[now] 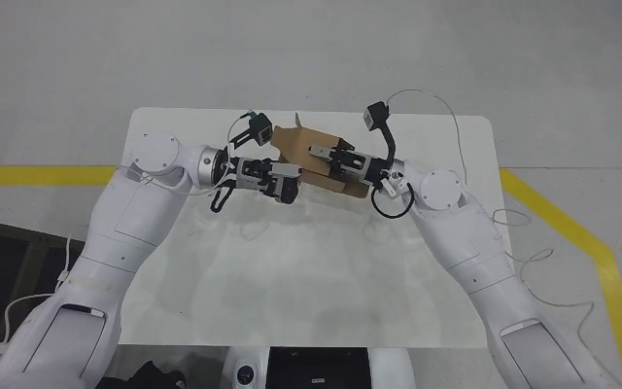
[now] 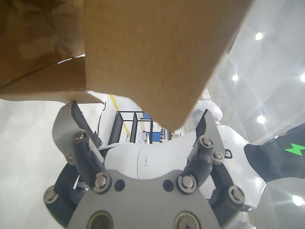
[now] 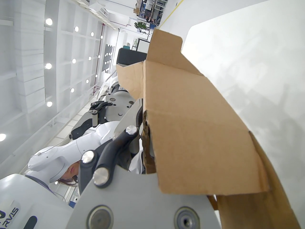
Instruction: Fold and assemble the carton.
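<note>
The top view shows both arms meeting over the far middle of the white table (image 1: 194,292), each bent at the elbow, with the brown carton (image 1: 313,175) between them. The left arm comes in from one side and the right from the other.

The left wrist view shows the left gripper (image 2: 139,117) released, its two toothed fingers (image 2: 78,117) spread wide. A loose flap of the carton (image 2: 155,48) hangs down with its tip between them, touching neither. This camera looks up past the cardboard to ceiling lights.

The right wrist view shows the right gripper (image 3: 145,117) grasping the carton (image 3: 190,132) by one wall. One finger (image 3: 131,117) lies against the near face at a torn edge, and the other is hidden behind the cardboard. The table (image 3: 238,60) lies beyond.

In the top view the left gripper (image 1: 293,187) sits just beside the carton's near corner. The right gripper (image 1: 321,153) reaches over the carton's upper wall.
</note>
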### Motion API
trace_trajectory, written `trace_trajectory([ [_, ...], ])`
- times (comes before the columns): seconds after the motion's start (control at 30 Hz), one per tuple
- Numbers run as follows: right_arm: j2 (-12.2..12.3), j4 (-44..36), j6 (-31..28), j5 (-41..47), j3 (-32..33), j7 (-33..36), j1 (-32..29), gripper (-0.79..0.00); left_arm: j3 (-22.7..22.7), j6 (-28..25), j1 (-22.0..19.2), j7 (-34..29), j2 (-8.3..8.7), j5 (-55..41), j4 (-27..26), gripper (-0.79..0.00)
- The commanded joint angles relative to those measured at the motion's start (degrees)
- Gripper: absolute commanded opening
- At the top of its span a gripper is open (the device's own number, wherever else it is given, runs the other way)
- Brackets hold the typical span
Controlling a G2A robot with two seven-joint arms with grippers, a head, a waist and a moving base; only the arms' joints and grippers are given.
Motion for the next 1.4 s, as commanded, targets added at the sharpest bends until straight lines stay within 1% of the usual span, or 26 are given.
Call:
trace_trajectory([
  [0.0, 0.0, -0.3, 0.2, 0.0, -0.1, 0.3, -0.2, -0.785, 0.0, -0.1, -0.3, 0.1, -0.08, 0.0, 0.3, 0.000],
  [0.3, -0.4, -0.6, 1.3, -1.1, -1.1, 1.2, -0.4, -0.785, -0.6, -0.3, -0.8, -0.1, -0.14, -0.7, 1.2, 0.000],
  [0.63, -0.8, 0.2, 1.2, -1.6, -1.5, 1.1, 0.0, -0.785, -1.3, 0.3, -0.3, -0.7, 0.02, -1.1, 1.0, 0.000],
  [0.8, -0.4, 1.5, 0.4, -0.8, 0.3, 1.7, 0.0, -0.785, -2.1, 0.2, -0.3, -1.3, 0.23, -1.2, 1.7, 0.000],
  [0.9, 0.1, 2.0, 0.9, 0.0, 1.9, 5.0, 0.1, -0.785, -3.6, -0.1, -0.4, -1.5, 0.60, -1.1, 2.9, 0.000],
  [1.07, 1.2, 2.9, 3.6, 2.1, 3.9, 14.6, 0.6, -0.785, -5.8, -1.2, -0.8, -0.2, 1.41, 2.0, 5.1, 0.000],
  [1.2, 1.9, 2.9, 4.6, 1.8, 4.9, 21.1, 0.9, -0.785, -6.3, -1.7, -0.9, 0.7, 1.86, 5.4, 6.9, 0.000],
  [1.27, 2.3, 2.6, 4.9, 1.8, 5.8, 22.4, 0.6, -0.785, -5.9, -2.1, -1.2, 1.6, 2.07, 9.0, 7.6, 0.000],
  [1.37, 2.9, 1.4, 5.3, 1.9, 7.0, 23.8, -0.1, -0.785, -5.0, -1.6, -1.2, 2.0, 2.04, 10.9, 8.5, 0.000],
])
